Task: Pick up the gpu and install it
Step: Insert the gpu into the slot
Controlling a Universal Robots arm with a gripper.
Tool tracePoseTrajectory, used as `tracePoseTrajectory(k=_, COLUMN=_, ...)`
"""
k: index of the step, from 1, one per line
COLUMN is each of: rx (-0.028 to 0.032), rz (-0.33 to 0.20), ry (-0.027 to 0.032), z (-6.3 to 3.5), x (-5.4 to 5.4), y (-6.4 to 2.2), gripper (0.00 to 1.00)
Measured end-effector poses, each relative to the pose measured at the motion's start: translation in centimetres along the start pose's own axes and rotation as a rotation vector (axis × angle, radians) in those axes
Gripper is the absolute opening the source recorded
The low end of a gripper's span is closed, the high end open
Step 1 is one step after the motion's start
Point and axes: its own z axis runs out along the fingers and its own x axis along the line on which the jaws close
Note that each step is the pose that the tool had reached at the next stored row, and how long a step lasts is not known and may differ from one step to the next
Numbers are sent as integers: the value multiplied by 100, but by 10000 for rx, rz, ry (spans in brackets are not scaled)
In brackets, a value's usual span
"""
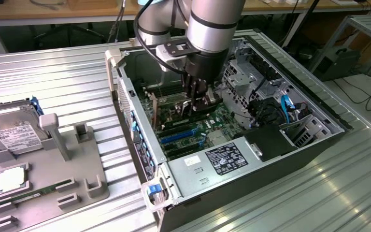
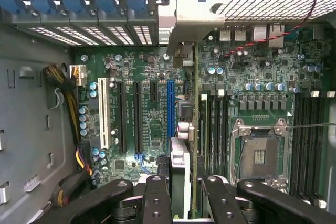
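black gripper clenched on thin flat gpu card with silvery metal bracket, card upright and edge-on inside open black computer case, over green motherboard, just beside long blue slot, bracket end at rear slot openings, case on ribbed metal counter

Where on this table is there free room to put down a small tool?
Two bare patches of the slatted table: one bordered by the hard drive, the grey fixture tray and the computer case, one past the case at the exterior view's lower right. Crowded: inside the case, where the gripper holds the gpu.
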Motion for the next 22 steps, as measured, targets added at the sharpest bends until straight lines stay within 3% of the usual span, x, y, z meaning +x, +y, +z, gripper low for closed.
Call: tracePoseTrajectory(k=22, rx=-7, rz=-3, ry=1, z=182, x=47, y=53, gripper=28)
